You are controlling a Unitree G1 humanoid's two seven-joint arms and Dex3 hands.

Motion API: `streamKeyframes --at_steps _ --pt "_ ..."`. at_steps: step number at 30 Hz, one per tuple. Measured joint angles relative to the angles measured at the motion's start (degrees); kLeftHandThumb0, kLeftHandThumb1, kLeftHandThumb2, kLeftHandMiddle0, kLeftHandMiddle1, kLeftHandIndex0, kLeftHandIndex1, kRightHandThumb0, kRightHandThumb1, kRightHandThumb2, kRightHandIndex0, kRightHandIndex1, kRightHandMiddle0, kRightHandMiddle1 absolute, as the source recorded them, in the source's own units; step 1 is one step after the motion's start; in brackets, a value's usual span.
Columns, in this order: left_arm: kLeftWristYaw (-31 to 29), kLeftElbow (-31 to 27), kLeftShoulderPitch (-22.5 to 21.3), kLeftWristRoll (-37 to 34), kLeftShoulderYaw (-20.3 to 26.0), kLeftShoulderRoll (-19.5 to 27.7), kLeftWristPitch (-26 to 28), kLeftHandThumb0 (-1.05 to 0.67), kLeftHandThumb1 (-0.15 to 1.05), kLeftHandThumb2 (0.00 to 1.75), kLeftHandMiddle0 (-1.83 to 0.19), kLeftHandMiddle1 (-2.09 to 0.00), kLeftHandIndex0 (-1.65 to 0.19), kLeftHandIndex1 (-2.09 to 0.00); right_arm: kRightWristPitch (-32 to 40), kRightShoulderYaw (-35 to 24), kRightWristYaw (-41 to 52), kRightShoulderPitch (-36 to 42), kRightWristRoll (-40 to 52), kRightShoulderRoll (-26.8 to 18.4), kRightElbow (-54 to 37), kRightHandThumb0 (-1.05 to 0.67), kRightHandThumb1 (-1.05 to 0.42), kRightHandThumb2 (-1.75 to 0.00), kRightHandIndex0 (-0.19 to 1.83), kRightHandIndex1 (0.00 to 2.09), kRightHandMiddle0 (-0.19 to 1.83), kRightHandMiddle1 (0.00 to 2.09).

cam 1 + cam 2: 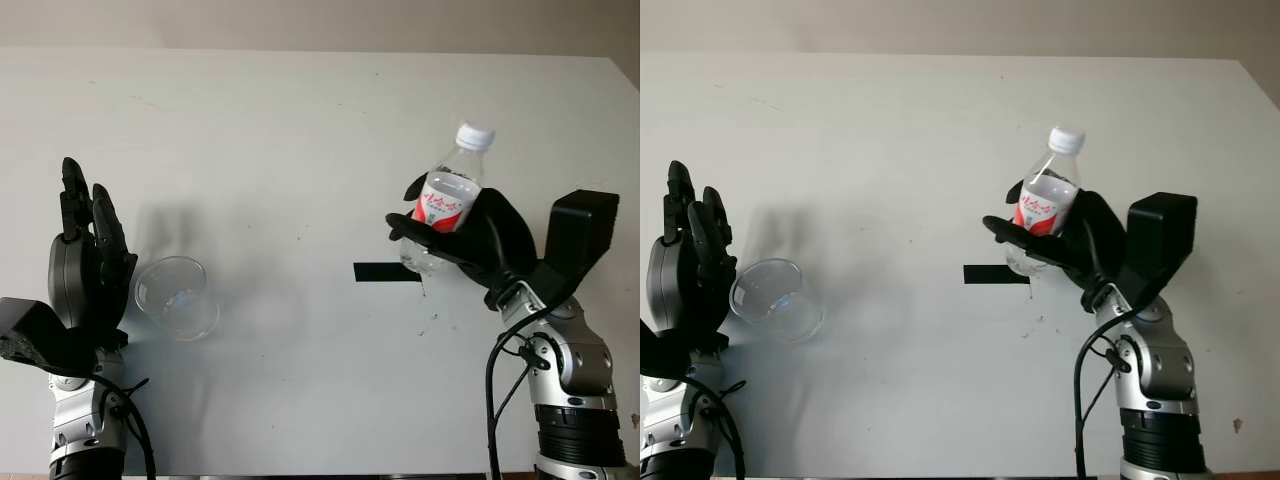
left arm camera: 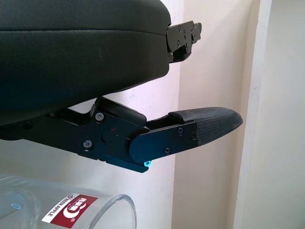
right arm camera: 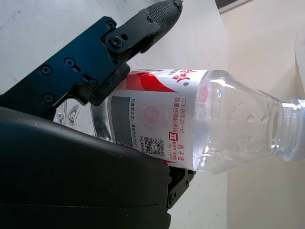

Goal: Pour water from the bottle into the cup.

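Fingers (image 1: 420, 232) of the right hand (image 1: 470, 240) clamped round the bottle (image 1: 447, 200), held off the tabletop (image 1: 300, 130), near upright, leaning slightly; white cap (image 1: 475, 135) on. Water shows in the lower part, behind and below the red label.

Left hand (image 1: 85, 265) open, fingers (image 1: 75, 200) pointing up, just beside the cup (image 1: 177, 297). Cup stands on the tabletop, well apart from the bottle.

Risks, as judged: cap looks still fitted, so tipping now would pour nothing. Cup is clear, light-looking and unheld; a nudge from the left fingers or a hard stream could shift or tip it. Grip sits low on a smooth bottle; it may slip when tilted.

Tabletop white, matte, with a black tape strip (image 1: 385, 271) just below the right fingers. Pale wall behind.
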Motion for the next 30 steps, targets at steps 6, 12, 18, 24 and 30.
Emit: streamKeyframes --at_steps 6,12,18,24,30 --pt "0.3 -0.48 0.39 -0.02 0.11 0.0 0.11 -0.69 1.05 0.67 0.19 -0.02 0.19 0.0 -3.01 1.5 0.55 0.08 -1.49 1.44 1.05 -0.25 -1.05 -0.22 0.68 2.09 0.16 2.09" --pt "0.12 -0.83 0.75 -0.04 0.27 0.0 0.17 -0.68 1.05 0.67 0.19 -0.02 0.19 0.0 -6.52 2.3 1.1 0.17 -3.12 2.38 3.66 -0.25 -1.05 -0.23 0.6 2.09 0.11 2.09" --pt "0.21 -1.13 1.08 -0.04 0.27 0.0 0.64 -0.69 1.05 0.68 0.19 -0.03 0.19 0.0 -10.03 2.49 1.76 0.21 -4.26 2.96 6.78 -0.25 -1.05 -0.24 0.48 2.09 0.03 2.09" --pt "-0.06 -1.01 1.02 -0.04 0.29 0.01 0.6 -0.69 1.05 0.67 0.19 -0.01 0.19 0.0 -12.05 3.61 1.57 0.36 -6.48 3.02 7.61 -0.26 -1.05 -0.23 0.41 2.09 -0.05 2.09" --pt "-0.13 -0.74 0.79 -0.05 0.51 0.16 0.61 -0.68 1.05 0.68 0.19 -0.01 0.19 0.0 -13.94 4.44 0.77 0.73 -8.82 3.05 7.79 -0.26 -1.05 -0.24 0.34 2.09 -0.1 2.09"
